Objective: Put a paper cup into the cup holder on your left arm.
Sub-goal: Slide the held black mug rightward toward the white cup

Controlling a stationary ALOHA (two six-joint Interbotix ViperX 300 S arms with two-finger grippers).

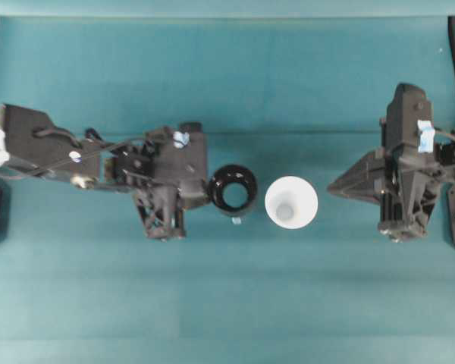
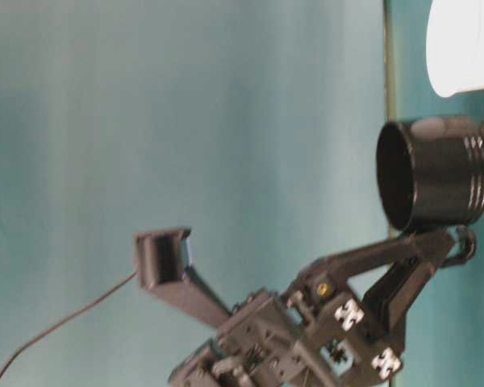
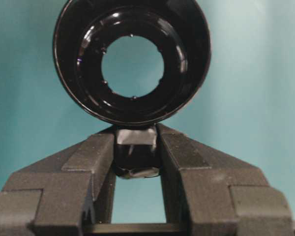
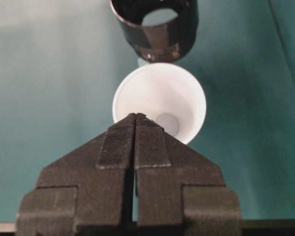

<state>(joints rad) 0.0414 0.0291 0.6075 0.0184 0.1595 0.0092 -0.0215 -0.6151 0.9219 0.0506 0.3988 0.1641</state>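
Your left claw [image 3: 136,147] is clamped narrowly on the small black lug [image 3: 135,153] on the side of the cup holder [image 1: 233,189], so the glossy black cylinder rides at the tip of that arm; in the left wrist view both fingers [image 3: 91,162] press the lug between them, and you can look straight through the holder's open ring to the teal counter [image 1: 227,83] beyond. From overhead the holder sits left of centre with its mouth facing the camera, and the white paper cup [image 1: 290,202] stands upright on the counter just beside it on the right, rim up, greyish bottom visible inside; the two look close but not touching, with a narrow strip of counter between them. A tiny pale scrap [image 1: 236,221] lies by the holder's lower edge. Your right claw [image 4: 135,118] is pressed fully together and grips nothing: in the right wrist view its fingertips meet in a point that overlaps the near rim of the cup, while overhead that pointed tip [image 1: 332,188] sits apart from the cup on its right, so you cannot count it as touching. In the table-level view the holder [image 2: 436,172] shows on its side and the cup [image 2: 461,44] is only a bright white blur at the upper edge.
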